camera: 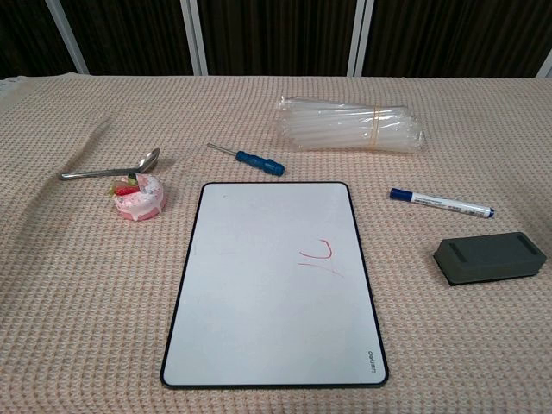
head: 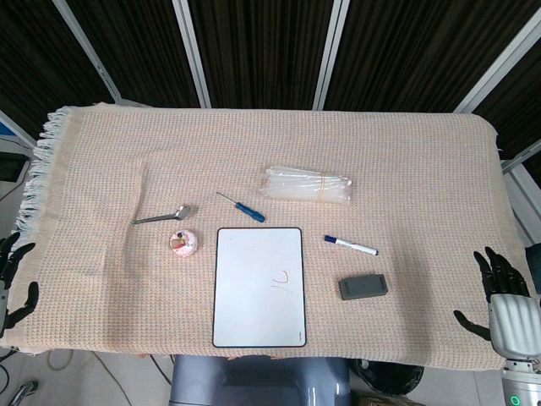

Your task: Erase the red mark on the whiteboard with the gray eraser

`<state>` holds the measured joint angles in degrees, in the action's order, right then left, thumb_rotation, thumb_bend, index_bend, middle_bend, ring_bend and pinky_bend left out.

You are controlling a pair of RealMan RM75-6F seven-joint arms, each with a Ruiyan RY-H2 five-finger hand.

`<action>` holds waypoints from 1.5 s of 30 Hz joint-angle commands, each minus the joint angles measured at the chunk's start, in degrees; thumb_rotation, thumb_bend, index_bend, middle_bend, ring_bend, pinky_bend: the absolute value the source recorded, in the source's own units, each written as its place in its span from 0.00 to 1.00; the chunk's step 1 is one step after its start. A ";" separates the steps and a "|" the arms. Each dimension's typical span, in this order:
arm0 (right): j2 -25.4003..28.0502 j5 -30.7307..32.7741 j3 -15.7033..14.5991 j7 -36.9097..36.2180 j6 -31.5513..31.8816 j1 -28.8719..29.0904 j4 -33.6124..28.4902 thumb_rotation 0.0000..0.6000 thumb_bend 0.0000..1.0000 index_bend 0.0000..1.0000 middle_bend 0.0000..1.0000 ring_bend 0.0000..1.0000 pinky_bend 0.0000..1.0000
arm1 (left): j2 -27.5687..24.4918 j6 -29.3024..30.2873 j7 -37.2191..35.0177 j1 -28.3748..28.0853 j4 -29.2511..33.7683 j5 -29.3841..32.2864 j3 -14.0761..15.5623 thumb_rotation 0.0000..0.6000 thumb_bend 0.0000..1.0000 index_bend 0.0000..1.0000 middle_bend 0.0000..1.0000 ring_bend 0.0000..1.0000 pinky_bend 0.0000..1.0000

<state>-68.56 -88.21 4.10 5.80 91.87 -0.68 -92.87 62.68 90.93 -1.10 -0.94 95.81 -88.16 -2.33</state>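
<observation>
A white whiteboard (head: pixel 258 286) (camera: pixel 272 285) with a black rim lies at the table's front centre. A small red mark (head: pixel 283 280) (camera: pixel 316 255) sits on its right half. The gray eraser (head: pixel 363 287) (camera: pixel 489 256) lies flat on the cloth to the board's right, untouched. My right hand (head: pixel 499 296) hovers at the table's right front edge, fingers spread, holding nothing, well right of the eraser. My left hand (head: pixel 12 279) shows at the left front edge, fingers apart and empty. Neither hand appears in the chest view.
A blue-capped marker (head: pixel 350 245) (camera: pixel 441 203) lies behind the eraser. Behind the board are a blue-handled screwdriver (head: pixel 243 207) (camera: pixel 248 159) and a bundle of clear tubes (head: pixel 308 184) (camera: pixel 349 127). A spoon (head: pixel 163 216) (camera: pixel 110 168) and a pink toy cake (head: pixel 183 243) (camera: pixel 138 196) lie to the left.
</observation>
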 commanded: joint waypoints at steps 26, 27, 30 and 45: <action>0.91 -0.26 -1.05 -1.56 -2.10 0.55 -0.73 1.00 0.12 0.00 0.00 0.07 0.16 | 0.10 -0.09 0.33 0.04 0.12 0.35 -0.10 1.00 0.49 0.16 0.01 0.00 0.04; 1.26 -0.48 -1.28 -2.46 -2.43 0.64 -1.17 1.00 0.12 0.00 0.01 0.07 0.16 | 0.12 -0.13 0.37 0.04 0.16 0.36 -0.08 1.00 0.49 0.16 0.01 0.00 0.04; 2.73 -1.63 -2.31 -5.14 -3.72 1.01 -2.14 1.00 0.12 0.00 0.03 0.07 0.16 | 0.17 -0.11 0.25 0.04 0.48 0.40 -0.11 1.00 0.49 0.16 0.01 0.00 0.04; 12.58 -2.08 -3.32 -9.49 -30.33 16.29 -9.94 1.00 0.12 0.09 0.18 0.19 0.21 | 0.34 -0.45 0.73 -0.03 0.67 1.15 -0.34 1.00 0.49 0.16 0.01 0.00 0.04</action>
<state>-58.16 -91.47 0.22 -3.17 67.87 10.86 -100.43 63.04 90.50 -0.36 -0.98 96.46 -87.04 -2.64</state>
